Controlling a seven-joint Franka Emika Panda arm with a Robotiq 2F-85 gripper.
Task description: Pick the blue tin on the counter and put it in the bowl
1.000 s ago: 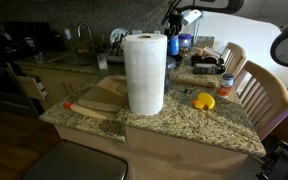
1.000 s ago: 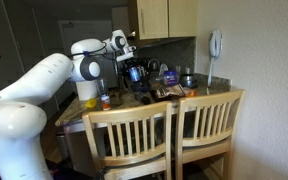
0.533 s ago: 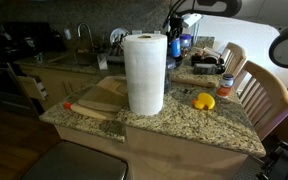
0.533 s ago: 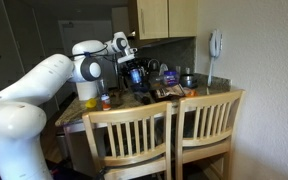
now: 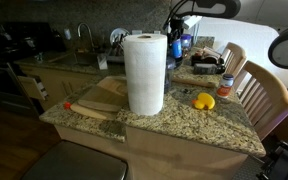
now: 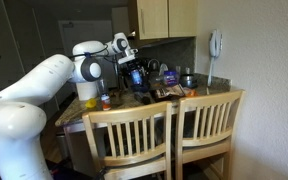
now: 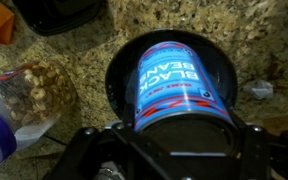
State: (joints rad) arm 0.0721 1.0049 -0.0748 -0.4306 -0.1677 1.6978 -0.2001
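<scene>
Fingers [image 7: 119,145] of the end effector [image 7: 174,138] are closed on the one blue tin [image 7: 179,85], held over the one dark bowl [image 7: 117,85] on the desk [image 7: 84,40]; its long side is pointed away from the wrist camera.

The hand [image 6: 135,69] grips the blue tin [image 6: 136,76] over the counter [image 6: 200,92] behind two wooden chairs [image 6: 134,135].

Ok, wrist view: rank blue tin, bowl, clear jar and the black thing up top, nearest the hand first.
1. blue tin, held in the hand
2. bowl, right under it
3. clear jar, left
4. black thing, top edge
</scene>
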